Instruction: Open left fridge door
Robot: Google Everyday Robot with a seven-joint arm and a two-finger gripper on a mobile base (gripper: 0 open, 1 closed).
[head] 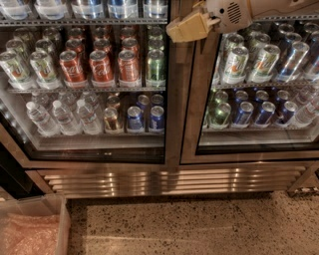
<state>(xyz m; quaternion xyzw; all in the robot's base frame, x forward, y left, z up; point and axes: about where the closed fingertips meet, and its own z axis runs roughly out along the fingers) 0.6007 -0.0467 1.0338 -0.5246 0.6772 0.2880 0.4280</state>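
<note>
The left fridge door (172, 99) is a tall glass door in a brushed steel frame, standing closed. Red cola cans (102, 64) and clear water bottles (62, 117) show through its glass. My gripper (182, 29) comes in from the upper right on a white arm (259, 10). Its tan tip sits in front of the steel strip where the two doors meet, at the left door's right edge near the top. I cannot tell if it touches the frame.
The right glass door (192, 124) shows silver-green and blue cans (249, 64). A steel vent grille (169, 179) runs below both doors. A clear bin with pink bubble wrap (30, 229) stands on the speckled floor at the lower left.
</note>
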